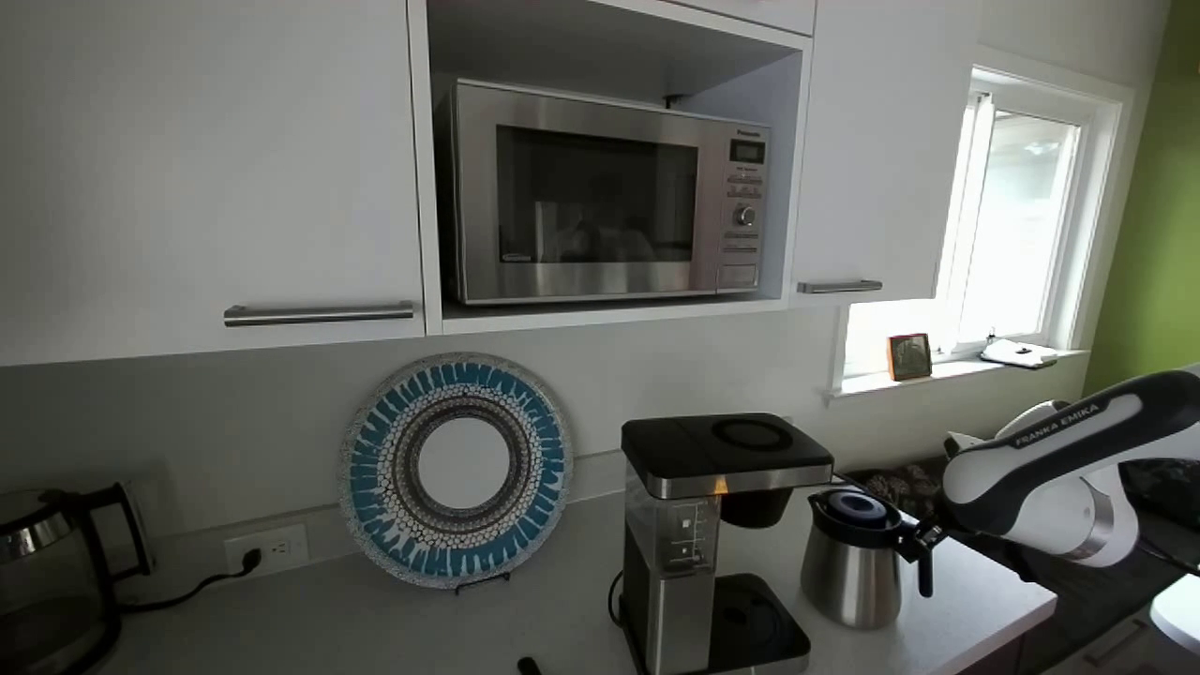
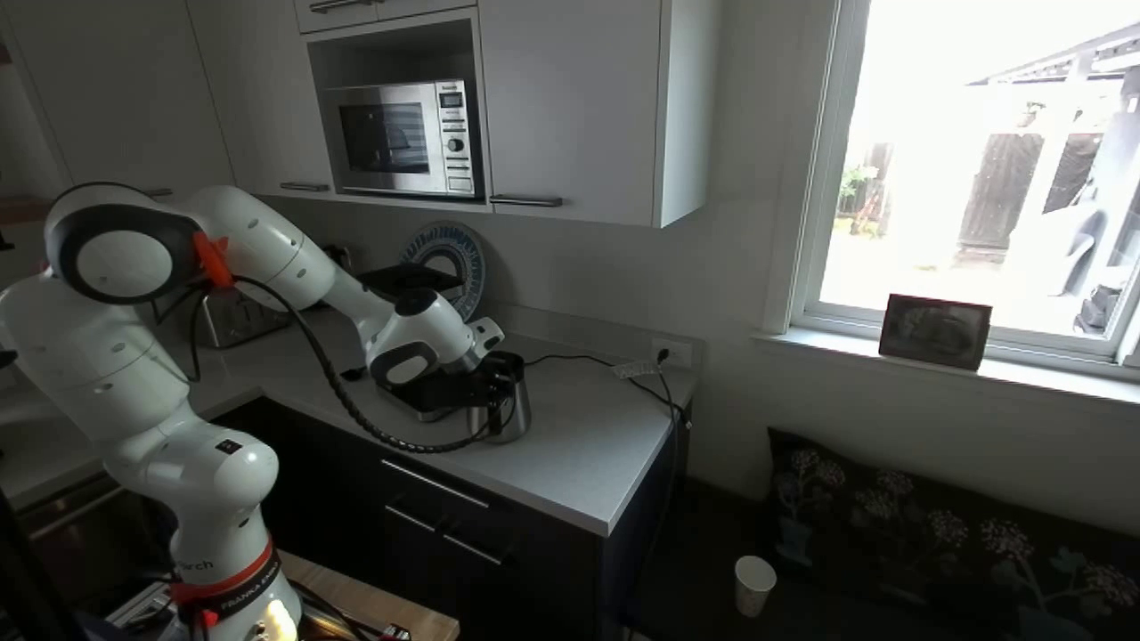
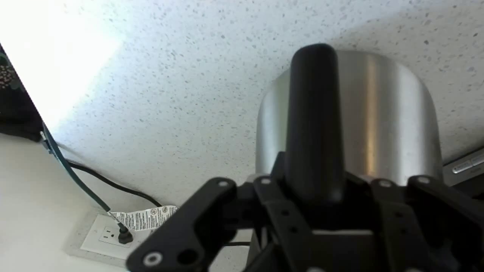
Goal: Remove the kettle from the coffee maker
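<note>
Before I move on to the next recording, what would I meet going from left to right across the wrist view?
Dark patterned fabric at the left edge → wall outlet → kettle → part of the coffee maker at the right edge.

Ugh, my arm (image 2: pixel 267 240) blocks much of the coffee maker (image 2: pixel 414 278) in an exterior view. The glass jug (image 1: pixel 52 581) gets cut off at left in an exterior view. Wrist view: my blurry gripper (image 3: pixel 315 177) hides part of the kettle (image 3: pixel 389 109).
</note>
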